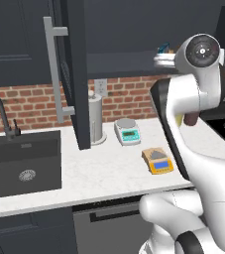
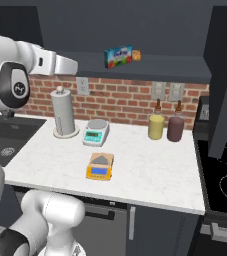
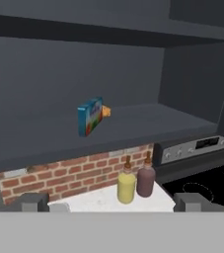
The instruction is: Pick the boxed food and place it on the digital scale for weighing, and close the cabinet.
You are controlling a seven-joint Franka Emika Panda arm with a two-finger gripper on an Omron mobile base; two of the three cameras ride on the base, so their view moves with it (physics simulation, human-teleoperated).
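Spread wide and holding nothing, the gripper (image 3: 111,200) faces the open cabinet (image 3: 133,121) from well back, its 2 fingertips (image 3: 32,201) low in the hand view. Inside, the boxed food (image 3: 90,116) stands upright on the shelf with a small orange snack (image 3: 106,111) just behind it. Best to approach level, straddle the carton's thin faces, then carry it down to the orange-yellow digital scale (image 2: 99,166) on the counter (image 2: 145,165).

Boxed food (image 2: 118,56) on cabinet (image 2: 150,70) shelf.
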